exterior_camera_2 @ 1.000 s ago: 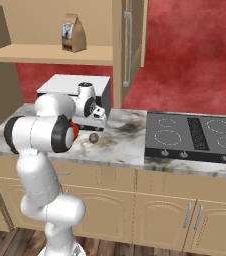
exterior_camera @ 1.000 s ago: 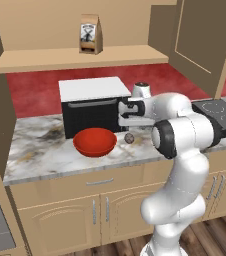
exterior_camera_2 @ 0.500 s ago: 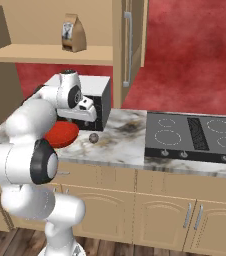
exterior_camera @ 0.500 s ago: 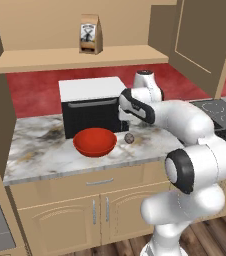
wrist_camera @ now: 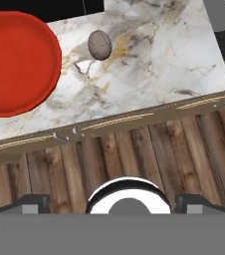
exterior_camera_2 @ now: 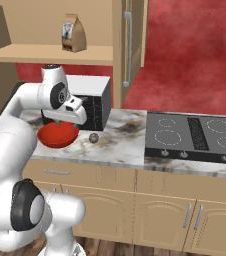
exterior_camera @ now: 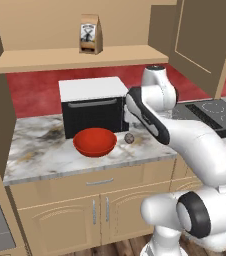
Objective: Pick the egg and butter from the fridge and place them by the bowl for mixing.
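- The small mottled brownish-tan egg lies on the marble counter, well ahead of the empty, wide-open gripper.
- The glossy round red bowl sits just beside the egg.

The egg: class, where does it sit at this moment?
The egg lies on the marble counter, just right of the red bowl in the left base view, apart from it.

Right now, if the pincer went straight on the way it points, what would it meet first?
Judging by the hand view, probably the front edge of the marble counter, or the wooden floor just past it; depth is unclear. The egg and the bowl lie off that line.
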You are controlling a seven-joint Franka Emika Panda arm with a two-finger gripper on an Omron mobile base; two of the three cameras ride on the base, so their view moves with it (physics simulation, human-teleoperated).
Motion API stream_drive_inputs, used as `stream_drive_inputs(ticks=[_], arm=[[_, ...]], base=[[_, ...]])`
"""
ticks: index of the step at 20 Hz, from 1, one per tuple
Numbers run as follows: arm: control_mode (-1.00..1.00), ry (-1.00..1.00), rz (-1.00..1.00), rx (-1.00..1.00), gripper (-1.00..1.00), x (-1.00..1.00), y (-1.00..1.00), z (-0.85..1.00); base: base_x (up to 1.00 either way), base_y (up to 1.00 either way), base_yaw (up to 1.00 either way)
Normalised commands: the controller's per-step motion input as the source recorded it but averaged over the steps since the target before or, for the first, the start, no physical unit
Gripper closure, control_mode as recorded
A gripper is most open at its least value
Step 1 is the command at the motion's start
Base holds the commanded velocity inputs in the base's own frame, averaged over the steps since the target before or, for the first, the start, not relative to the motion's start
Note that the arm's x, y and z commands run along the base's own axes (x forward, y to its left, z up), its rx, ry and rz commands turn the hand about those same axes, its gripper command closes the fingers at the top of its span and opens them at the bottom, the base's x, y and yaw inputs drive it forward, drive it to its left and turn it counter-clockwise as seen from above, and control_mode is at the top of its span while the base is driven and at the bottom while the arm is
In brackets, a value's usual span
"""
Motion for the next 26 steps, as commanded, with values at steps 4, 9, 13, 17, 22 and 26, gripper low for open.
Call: stream_drive_inputs(ticks=[4,9,13,17,22,26], arm=[[-1.00,-0.35,0.13,-0.09,-1.00,-0.83,0.00,0.09],[-1.00,-0.05,0.01,0.00,-1.00,-0.25,0.00,0.00],[-1.00,0.06,0.00,0.00,-1.00,-0.03,0.00,0.02],[-1.00,0.00,0.00,0.00,-1.00,0.00,0.00,0.00],[-1.00,0.00,0.00,0.00,-1.00,0.00,0.00,0.00],[1.00,0.00,0.00,0.00,-1.00,0.00,0.00,0.00]], base=[[0.00,0.00,0.00],[0.00,0.00,0.00],[0.00,0.00,0.00],[0.00,0.00,0.00],[0.00,0.00,0.00],[-0.04,0.00,0.00]])
